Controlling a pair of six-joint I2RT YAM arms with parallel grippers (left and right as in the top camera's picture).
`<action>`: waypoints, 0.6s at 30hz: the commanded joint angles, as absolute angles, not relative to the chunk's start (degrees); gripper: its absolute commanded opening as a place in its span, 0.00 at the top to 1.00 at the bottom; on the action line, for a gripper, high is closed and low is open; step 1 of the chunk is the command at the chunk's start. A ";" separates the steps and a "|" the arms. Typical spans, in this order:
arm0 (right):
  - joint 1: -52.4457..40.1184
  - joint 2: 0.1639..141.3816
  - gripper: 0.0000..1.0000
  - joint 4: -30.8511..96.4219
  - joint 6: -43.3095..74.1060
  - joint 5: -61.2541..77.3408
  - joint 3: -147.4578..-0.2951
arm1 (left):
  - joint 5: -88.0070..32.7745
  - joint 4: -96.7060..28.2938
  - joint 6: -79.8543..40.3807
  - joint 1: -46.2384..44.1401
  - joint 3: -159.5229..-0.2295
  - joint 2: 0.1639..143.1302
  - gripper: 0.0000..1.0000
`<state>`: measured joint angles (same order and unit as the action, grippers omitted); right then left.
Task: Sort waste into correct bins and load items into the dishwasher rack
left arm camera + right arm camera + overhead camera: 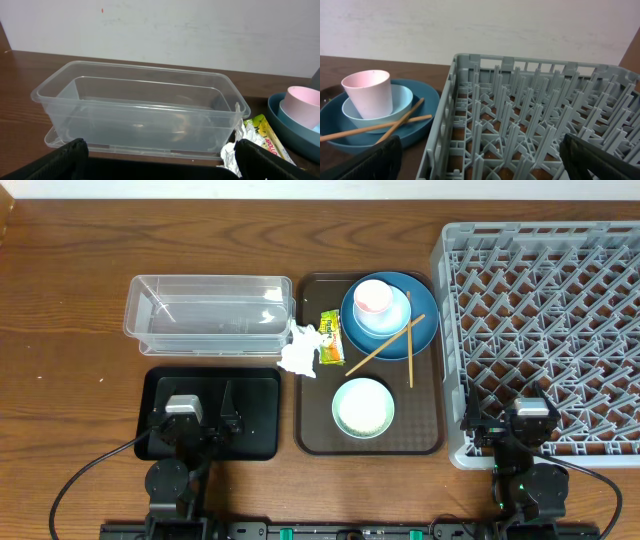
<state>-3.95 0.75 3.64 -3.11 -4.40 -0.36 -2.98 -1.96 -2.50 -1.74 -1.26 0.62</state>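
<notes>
On the brown serving tray, everything to be sorted is gathered, so that each arm is given a short reach to its own side. The pink cup is nested in the pale-blue bowl on the blue plate, with the chopsticks crossed over the plate's rim. The mint-green bowl is set apart nearer the arms. The tissue and snack wrapper are left at the tray's left edge, just beside the clear tub. The left gripper is held over the black tray facing the tub, its jaws spread wide and nothing held, presumably for the waste. The right gripper is likewise spread wide and empty, poised at the near edge of the dishwasher rack, where the dishes are judged to be bound. No step appears begun.
</notes>
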 commanded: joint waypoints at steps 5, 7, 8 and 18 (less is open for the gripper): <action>-4.51 0.86 0.01 3.90 -2.17 -4.05 -0.32 | -1.87 -3.88 -1.50 -2.07 -0.23 0.27 0.04; -4.51 0.86 0.01 3.90 -2.17 -4.03 -0.32 | -1.89 -3.88 -1.50 -2.07 -0.23 0.30 0.04; -4.51 0.86 0.01 3.90 -2.17 -4.05 -0.32 | -2.07 -3.81 -1.52 -2.07 -0.23 0.30 0.04; -4.51 0.86 0.01 3.90 -2.17 -4.05 -0.32 | -33.74 -0.60 -8.51 -2.07 -1.83 0.27 0.04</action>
